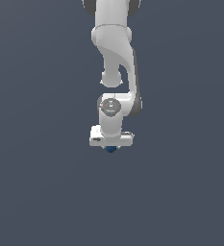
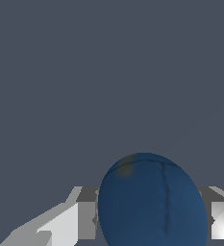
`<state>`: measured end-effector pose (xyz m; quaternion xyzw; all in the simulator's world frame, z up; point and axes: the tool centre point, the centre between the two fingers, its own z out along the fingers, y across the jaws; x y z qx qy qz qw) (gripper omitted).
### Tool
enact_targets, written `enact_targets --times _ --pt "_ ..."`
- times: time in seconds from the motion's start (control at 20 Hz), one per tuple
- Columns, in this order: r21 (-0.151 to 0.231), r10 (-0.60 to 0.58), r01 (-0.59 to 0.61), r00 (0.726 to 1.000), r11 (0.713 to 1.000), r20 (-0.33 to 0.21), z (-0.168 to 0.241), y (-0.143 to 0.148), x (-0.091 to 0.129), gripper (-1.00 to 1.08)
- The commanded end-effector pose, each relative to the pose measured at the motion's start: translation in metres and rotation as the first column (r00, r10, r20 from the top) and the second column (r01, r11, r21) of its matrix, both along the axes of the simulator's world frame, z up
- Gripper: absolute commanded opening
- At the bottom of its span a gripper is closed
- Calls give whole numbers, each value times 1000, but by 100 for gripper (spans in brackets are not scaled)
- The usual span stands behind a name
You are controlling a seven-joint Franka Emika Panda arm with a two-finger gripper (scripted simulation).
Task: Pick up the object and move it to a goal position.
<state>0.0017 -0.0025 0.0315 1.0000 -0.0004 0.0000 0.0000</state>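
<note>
Ball point(image 2: 152, 202) sitting between the gripper's point(image 1: 111, 147) two fingers point(image 2: 68, 223).

The fingers are pressing in on the dark blue ball from both sides, gripping it. In the exterior view it is showing only as a small blue patch peeking out under the white hand. Being round, it is showing no long axis or heading; a faint dark seam is running across its surface.
</note>
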Motion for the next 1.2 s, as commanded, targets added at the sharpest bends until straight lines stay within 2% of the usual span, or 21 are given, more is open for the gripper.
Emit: enact_targets --times 0.0,0.3,0.55,0.85,1.0,1.15 --pt "0 0 0 1000 1000 0 -1 0 0 -100" --pt "-1 0 0 1000 1000 12 6 -3 5 -100" --pt "-3 -1 1 997 1000 81 42 -22 31 -100" --pt "-8 -2 4 972 1000 237 132 -64 82 -100" --pt "-10 -2 6 942 1000 336 194 -91 107 -100" --pt "-11 -2 7 900 1000 435 261 -118 127 -100"
